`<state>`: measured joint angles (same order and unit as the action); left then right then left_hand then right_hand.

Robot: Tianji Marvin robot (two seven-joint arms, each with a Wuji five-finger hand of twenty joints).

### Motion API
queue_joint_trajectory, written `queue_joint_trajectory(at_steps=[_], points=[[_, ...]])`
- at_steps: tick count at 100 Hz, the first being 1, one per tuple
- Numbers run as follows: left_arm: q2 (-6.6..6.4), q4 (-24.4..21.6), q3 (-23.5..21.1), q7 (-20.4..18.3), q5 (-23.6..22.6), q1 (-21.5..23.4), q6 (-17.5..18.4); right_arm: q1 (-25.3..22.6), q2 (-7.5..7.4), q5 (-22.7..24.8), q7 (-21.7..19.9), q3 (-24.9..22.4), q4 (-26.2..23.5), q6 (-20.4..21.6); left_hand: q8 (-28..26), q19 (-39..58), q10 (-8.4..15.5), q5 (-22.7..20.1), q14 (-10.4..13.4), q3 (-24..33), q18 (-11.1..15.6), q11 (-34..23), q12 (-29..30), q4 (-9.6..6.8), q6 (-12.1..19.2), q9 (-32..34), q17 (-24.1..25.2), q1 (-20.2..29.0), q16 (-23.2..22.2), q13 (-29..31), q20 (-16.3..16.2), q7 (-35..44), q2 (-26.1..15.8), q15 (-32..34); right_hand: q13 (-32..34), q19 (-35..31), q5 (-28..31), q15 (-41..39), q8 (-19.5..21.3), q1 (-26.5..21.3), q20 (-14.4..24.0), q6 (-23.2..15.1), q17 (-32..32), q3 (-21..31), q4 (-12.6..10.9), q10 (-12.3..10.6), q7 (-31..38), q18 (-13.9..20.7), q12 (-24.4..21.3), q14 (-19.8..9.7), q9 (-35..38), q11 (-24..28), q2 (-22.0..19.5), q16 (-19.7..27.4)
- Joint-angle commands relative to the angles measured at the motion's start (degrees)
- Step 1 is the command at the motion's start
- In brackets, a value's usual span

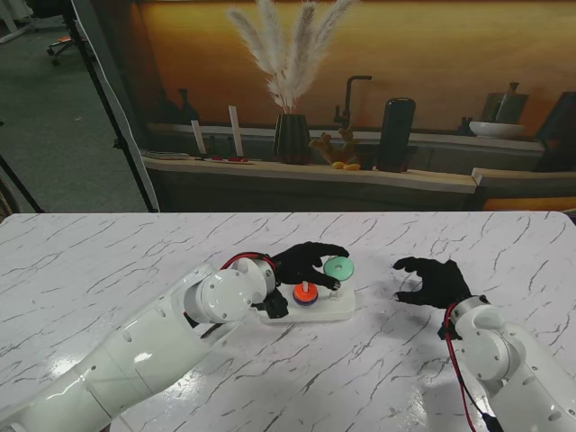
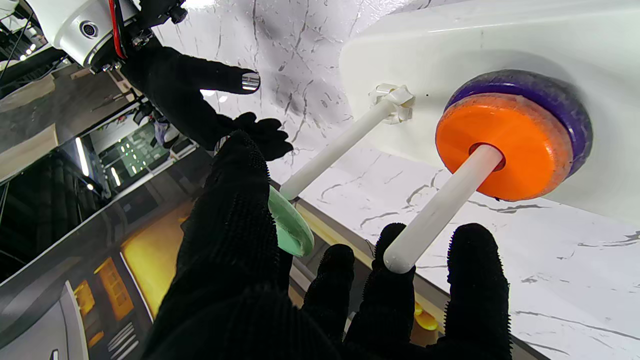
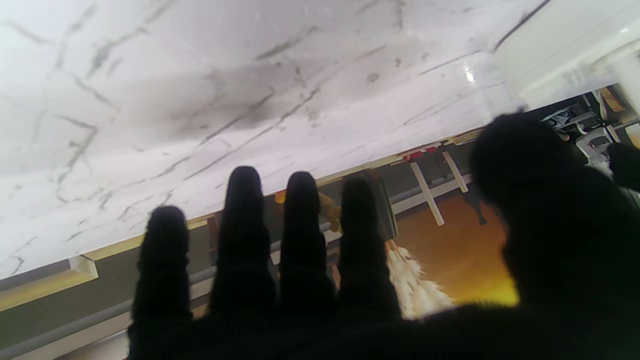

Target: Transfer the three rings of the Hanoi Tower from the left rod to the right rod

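Alignment over the free rod is the matter in hand. The green ring [image 1: 339,267] is clamped in the left hand [image 1: 309,264], pinched by its edge between the thumb [image 2: 235,210] and the fingers, and is held in the air above the white base [image 1: 335,309], toward its right side. In the left wrist view the ring is seen edge-on just beside the tip of the bare rod [image 2: 340,148], not yet threaded on it. Whether this rod is the middle or the rightmost one cannot be told.

The orange ring [image 1: 305,292] is seated on the purple ring [image 1: 306,301], both on the other visible rod [image 2: 440,210], which passes close between the left hand's fingertips.

The ring's hole should be brought squarely over the rod's tip before any lowering is begun; the ring appears tilted, so it would best be levelled first. Care is judged necessary that the neighbouring rod is not knocked by the trailing fingers, since the base could be dragged across the tabletop [image 1: 108,261]. Release is best delayed until the hole has been passed over the tip.

The right hand [image 1: 434,281] is held to the right of the base with its fingers spread and nothing in it.
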<state>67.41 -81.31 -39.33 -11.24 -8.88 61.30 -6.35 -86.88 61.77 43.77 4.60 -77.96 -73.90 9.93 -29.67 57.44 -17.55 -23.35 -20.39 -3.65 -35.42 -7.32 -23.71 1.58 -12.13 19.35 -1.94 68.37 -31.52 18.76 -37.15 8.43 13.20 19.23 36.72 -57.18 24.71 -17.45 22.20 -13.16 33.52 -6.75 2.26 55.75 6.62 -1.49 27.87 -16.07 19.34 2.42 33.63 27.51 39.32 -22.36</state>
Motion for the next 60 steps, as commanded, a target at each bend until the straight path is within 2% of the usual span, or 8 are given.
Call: queue_joint_trajectory(at_steps=[1,60], points=[[0.54,0.35,0.25,-0.57,0.4,-0.24,1.16,-0.54,0.12,0.07,0.05,0.06,-0.07,-0.12,-4.11,2.76,0.12,-5.35,-0.17,3.07,-2.17,0.76,0.08,-1.16,6.23,1.25,0.18,5.57,-0.96,0.96,0.14,6.64,-7.57,0.8,0.77,-0.94,0.85,-1.13,0.55,-0.18,0.51,0.31,-0.42,1.01,-1.52,-0.03,0.83,-6.23,0.25,-1.41,0.64,0.51,0.02,-0.32],[0.86,2.16,0.73,-0.1,0.1,-0.93,1.76,-0.84,0.2,0.14,0.55,-0.4,-0.14,-0.42,-4.18,3.43,0.33,-5.36,-0.19,3.15,-1.61,0.5,-0.03,-1.32,6.33,1.4,-0.07,4.98,-1.3,1.22,-0.39,6.38,-6.91,1.24,0.8,-0.99,0.82,-1.19,0.53,-0.3,0.49,0.26,-0.39,1.35,-1.42,0.03,0.93,-6.22,0.24,-1.3,0.65,0.59,0.39,-0.32]])
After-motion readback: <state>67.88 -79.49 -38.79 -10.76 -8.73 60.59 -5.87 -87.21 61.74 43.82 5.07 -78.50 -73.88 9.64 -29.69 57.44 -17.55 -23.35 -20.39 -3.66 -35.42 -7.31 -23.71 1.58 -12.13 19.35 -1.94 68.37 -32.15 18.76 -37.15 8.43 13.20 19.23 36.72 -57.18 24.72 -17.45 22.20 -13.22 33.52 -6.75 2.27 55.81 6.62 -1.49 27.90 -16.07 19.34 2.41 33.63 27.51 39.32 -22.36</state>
